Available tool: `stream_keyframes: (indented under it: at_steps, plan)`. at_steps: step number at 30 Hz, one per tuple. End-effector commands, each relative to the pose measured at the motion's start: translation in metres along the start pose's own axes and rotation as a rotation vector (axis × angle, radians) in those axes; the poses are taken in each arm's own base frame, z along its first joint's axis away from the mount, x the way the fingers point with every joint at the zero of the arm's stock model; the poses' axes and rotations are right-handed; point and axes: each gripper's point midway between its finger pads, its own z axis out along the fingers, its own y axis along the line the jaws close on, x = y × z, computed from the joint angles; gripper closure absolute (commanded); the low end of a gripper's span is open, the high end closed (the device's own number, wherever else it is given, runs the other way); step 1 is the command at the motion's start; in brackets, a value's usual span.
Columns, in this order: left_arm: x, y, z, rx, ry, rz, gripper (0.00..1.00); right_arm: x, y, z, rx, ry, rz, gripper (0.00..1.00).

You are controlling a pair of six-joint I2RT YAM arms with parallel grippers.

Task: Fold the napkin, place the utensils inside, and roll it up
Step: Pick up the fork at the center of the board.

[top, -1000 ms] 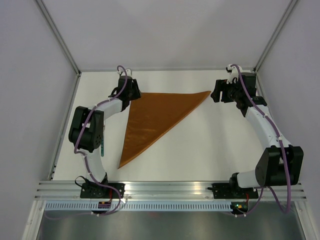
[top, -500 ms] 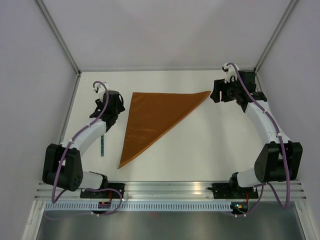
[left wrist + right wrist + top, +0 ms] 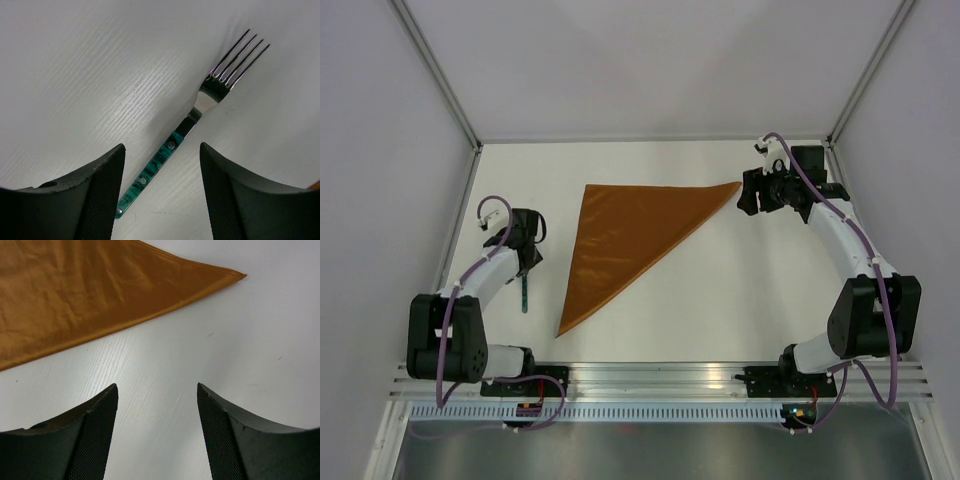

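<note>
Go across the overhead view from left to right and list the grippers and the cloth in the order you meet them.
left gripper → napkin → right gripper. The fork lines up with the left gripper, so it is left out of the order.

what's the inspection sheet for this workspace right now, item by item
surface: white table, grained finish
job's things: rust napkin folded in a triangle, lying flat; green-handled fork left of it, apart
clutter: nothing seen
grippers: left gripper open above the fork handle; right gripper open and empty over bare table beside the napkin's tip
cables: purple cables run along both arms
surroundings: pale walls, metal rail at the near edge
</note>
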Motion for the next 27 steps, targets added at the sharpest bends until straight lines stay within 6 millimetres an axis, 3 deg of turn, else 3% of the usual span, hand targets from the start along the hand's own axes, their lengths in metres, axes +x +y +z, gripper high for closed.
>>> stream_keyframes:
  at_steps: [1, 12, 13, 16, 22, 27]
  plan:
    - [0.01, -0.003, 0.008, -0.002, 0.083, 0.067, 0.34, 0.005, 0.0, 0.004, -0.025, 0.006, -0.003, 0.3]
    - [0.024, -0.016, 0.032, 0.02, 0.199, 0.124, 0.45, 0.008, 0.005, 0.005, -0.057, 0.015, 0.019, 0.31]
    - [0.027, -0.017, 0.037, 0.013, 0.212, 0.13, 0.46, 0.01, -0.006, 0.002, -0.035, 0.013, 0.039, 0.31]
    - [0.028, -0.024, 0.045, 0.022, 0.238, 0.147, 0.53, 0.012, -0.008, 0.002, -0.03, 0.018, 0.045, 0.32]
    - [0.019, -0.042, 0.054, 0.063, 0.255, 0.159, 0.71, 0.011, -0.016, 0.002, -0.012, 0.02, 0.053, 0.33]
    - [0.011, -0.055, 0.061, 0.085, 0.253, 0.185, 0.92, 0.011, -0.019, 0.006, -0.009, 0.021, 0.064, 0.33]
